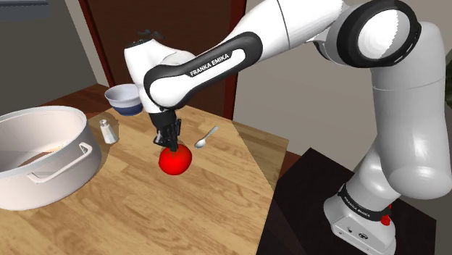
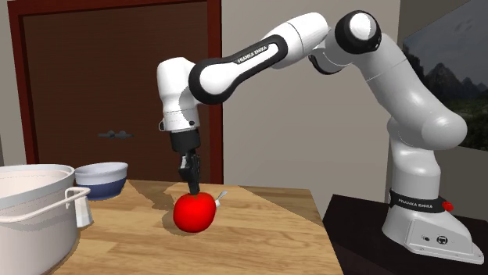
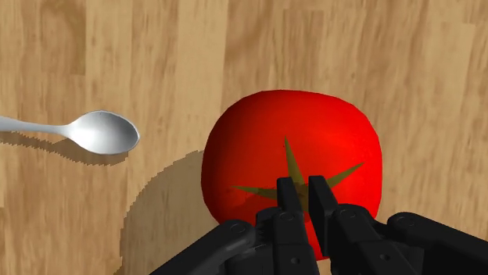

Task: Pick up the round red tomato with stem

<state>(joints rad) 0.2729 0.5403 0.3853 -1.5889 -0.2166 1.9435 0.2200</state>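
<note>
While under hand, 1 tomato nr 1 spoon.

The white arm reaches down over the wooden tabletop. Its black jaws are drawn close together on the top of the red tomato near the tabletop's middle. A spoon lies just behind the tomato. A bowl and a large pot stand by the left edge.

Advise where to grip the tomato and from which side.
Take the tomato across its round red body at the widest part, coming straight down from above. It sits calyx-up on the table, and the brown star is flat, nothing to pinch. The spoon lies apart.
</note>
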